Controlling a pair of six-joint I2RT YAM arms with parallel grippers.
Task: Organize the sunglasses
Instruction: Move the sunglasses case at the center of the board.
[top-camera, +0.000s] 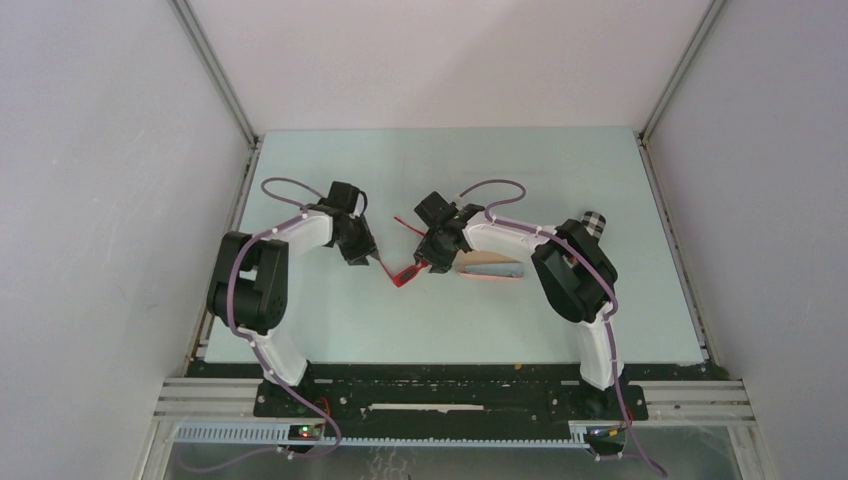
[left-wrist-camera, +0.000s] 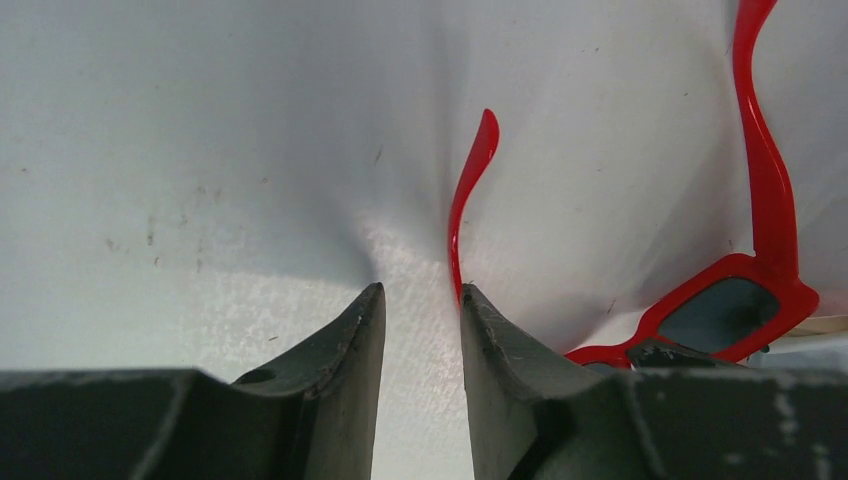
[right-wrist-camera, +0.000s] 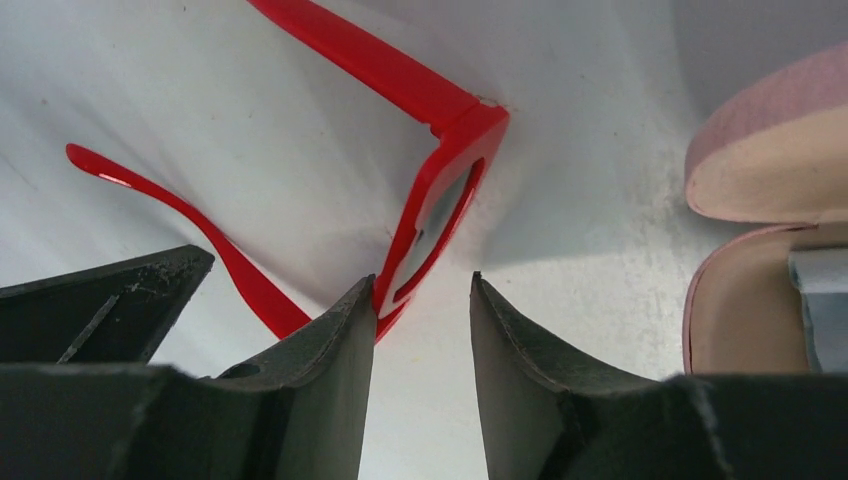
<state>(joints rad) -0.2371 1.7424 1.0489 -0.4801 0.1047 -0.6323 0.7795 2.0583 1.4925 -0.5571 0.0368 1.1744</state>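
Red sunglasses (right-wrist-camera: 440, 195) lay unfolded between the released left fingers (left-wrist-camera: 345, 350) and right fingers (right-wrist-camera: 335, 350); folding probably needed 1 temple grasped.

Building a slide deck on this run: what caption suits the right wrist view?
Right gripper, open, poised beside the red sunglasses on the table, with an open pink case alongside.

Both arms are folded inward, elbows stuck out toward 9 and 3 o'clock, wrists tipped down. The left gripper (top-camera: 360, 252) is parked just at 9 o'clock of the right gripper (top-camera: 430, 262), and both sets of jaws are seen partly spread.
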